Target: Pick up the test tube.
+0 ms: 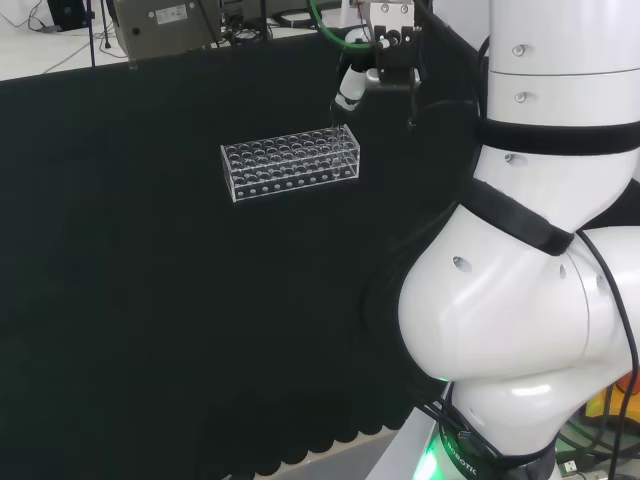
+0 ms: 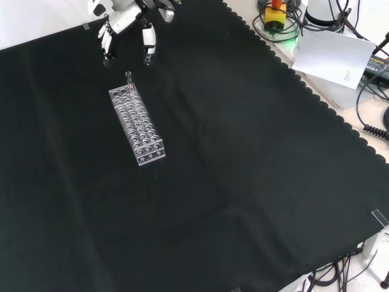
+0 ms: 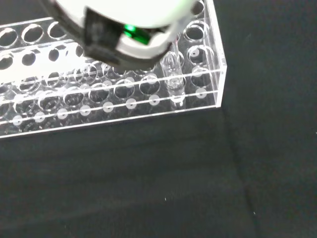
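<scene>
In the front view the hand (image 2: 127, 21) hangs above the far end of the clear rack (image 2: 137, 126), its fingers (image 2: 148, 45) relaxed and apart, holding nothing. The test tube (image 2: 129, 79) stands upright in a hole at that end. The wrist view places the tube in the second hole from the rack's end wall, in the row along its long edge.

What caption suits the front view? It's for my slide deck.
Open hand above a test tube standing at the far end of a clear rack on black cloth.

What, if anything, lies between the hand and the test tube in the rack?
Nothing: in the front view only bare black cloth separates the hand from the test tube.
</scene>
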{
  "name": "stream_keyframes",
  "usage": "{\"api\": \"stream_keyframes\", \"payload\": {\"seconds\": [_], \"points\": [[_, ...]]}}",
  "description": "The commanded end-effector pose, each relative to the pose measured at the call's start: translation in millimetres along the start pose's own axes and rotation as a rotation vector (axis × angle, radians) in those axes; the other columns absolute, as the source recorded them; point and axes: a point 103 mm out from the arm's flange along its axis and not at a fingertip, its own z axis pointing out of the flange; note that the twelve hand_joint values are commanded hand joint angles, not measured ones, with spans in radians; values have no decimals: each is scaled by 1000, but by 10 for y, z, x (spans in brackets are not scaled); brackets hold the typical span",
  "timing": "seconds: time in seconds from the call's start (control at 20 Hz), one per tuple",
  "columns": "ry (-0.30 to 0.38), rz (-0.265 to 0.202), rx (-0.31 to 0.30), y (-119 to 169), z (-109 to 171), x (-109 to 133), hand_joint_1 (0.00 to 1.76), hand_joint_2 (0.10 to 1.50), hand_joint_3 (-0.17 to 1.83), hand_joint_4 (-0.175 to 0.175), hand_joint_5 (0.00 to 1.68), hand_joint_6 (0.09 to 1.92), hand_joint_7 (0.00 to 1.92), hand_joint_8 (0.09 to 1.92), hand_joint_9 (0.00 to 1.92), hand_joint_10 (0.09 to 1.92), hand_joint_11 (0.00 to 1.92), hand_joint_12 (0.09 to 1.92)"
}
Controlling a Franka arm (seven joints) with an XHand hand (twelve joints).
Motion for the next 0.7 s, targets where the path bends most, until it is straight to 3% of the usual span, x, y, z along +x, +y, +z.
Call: {"api": "stream_keyframes", "payload": {"seconds": [0.05, 0.3, 0.7], "points": [[2, -18, -28, 65, 45, 53, 1151, 559, 856, -95, 629, 237, 732, 775, 645, 709, 319, 1427], [2, -26, -20, 151, 119, 115, 1157, 553, 883, -102, 594, 492, 818, 768, 721, 668, 362, 1410], [7, -37, -16, 223, 171, 161, 1155, 550, 891, -119, 598, 602, 877, 779, 769, 661, 394, 1396]]}}
